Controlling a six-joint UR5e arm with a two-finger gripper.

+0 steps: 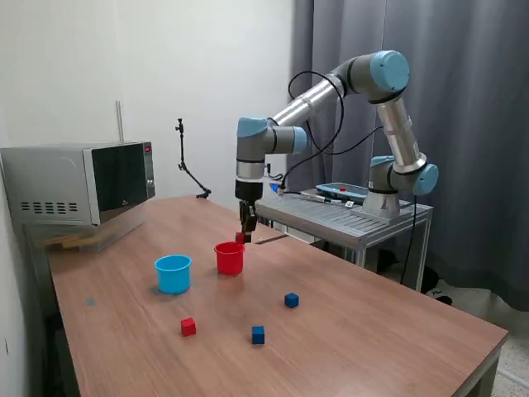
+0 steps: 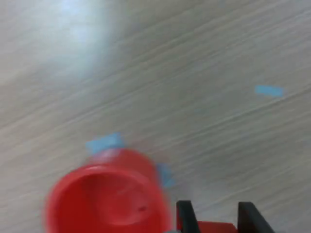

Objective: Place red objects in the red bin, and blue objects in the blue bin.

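Gripper [image 1: 245,235] clamped on a red cube [image 1: 240,238], hanging just above the far rim of the red cup [image 1: 229,258]. Wrist view blurry, but cube [image 2: 210,227] plainly pinched between both fingers [image 2: 184,213], cup mouth [image 2: 104,199] open right beside. Light-blue cup [image 1: 173,273] just left of the red one, apart from it. Second red cube [image 1: 188,327] and two blue cubes [image 1: 291,300] [image 1: 258,334] scattered well below on open table [image 1: 397,331], far from edges.
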